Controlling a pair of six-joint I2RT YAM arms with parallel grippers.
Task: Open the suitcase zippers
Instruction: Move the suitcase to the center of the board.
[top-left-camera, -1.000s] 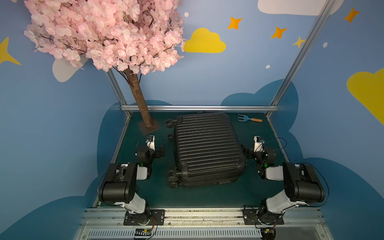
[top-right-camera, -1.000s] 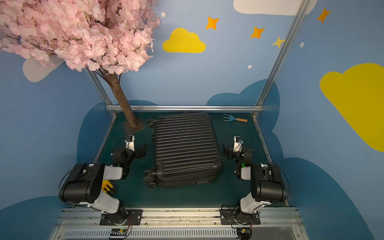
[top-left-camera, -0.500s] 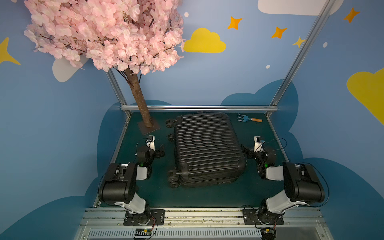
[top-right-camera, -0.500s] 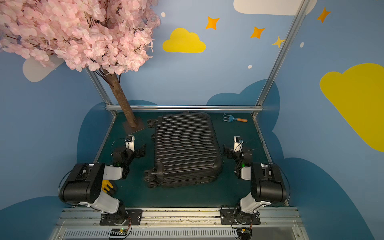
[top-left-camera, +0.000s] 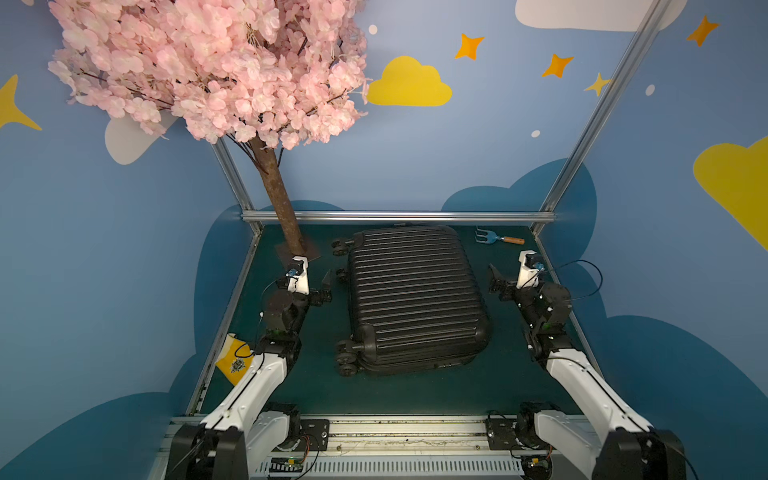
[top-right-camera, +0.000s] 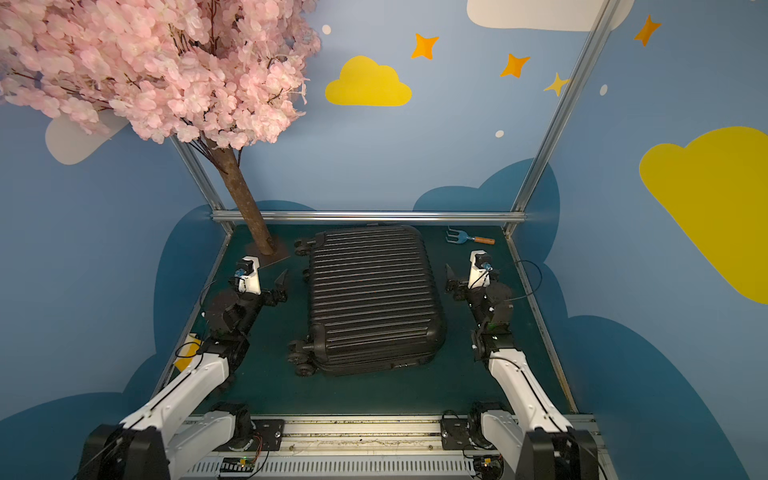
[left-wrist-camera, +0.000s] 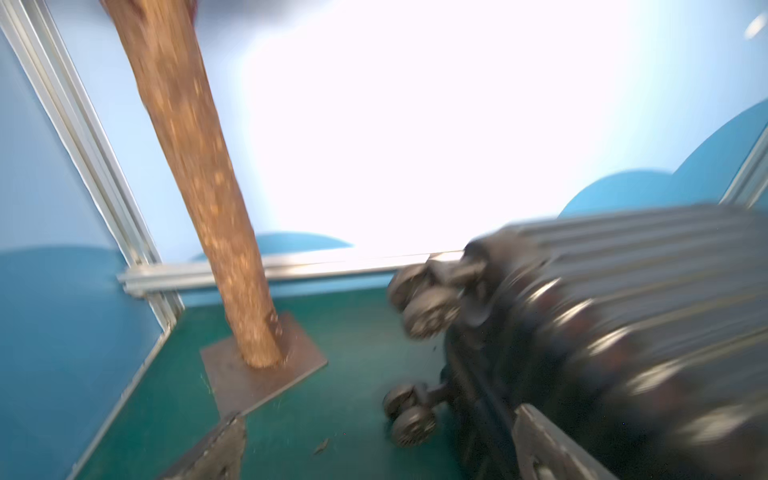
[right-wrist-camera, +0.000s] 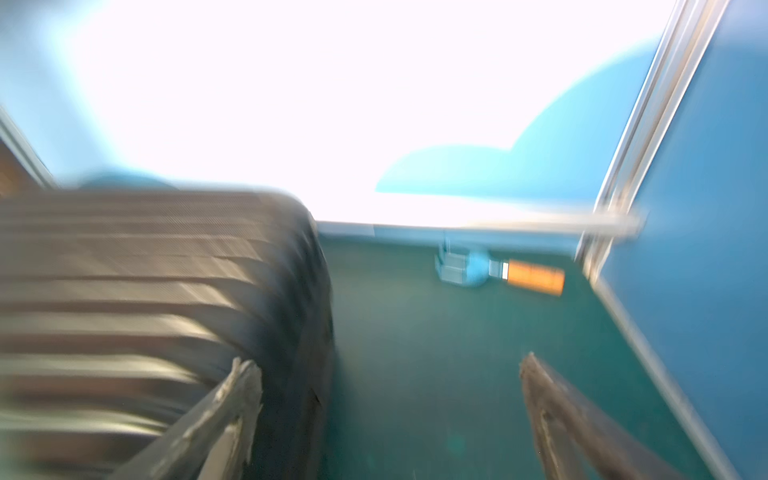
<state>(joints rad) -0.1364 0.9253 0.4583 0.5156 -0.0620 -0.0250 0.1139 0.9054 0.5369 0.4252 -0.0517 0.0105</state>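
Black ribbed suitcase (top-left-camera: 415, 299) lies shut, contents hidden, between released left end effector (left-wrist-camera: 380, 415) and released right end effector (right-wrist-camera: 386, 361).

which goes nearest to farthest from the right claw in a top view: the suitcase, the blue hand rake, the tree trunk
1. suitcase, right beside the right claw, toward the middle
2. blue hand rake, ahead of it, at the back right
3. tree trunk, beyond the suitcase, at the back left

L gripper (top-left-camera: 316, 286) + R gripper (top-left-camera: 509, 282) up/fwd off rest pose, elbows higher
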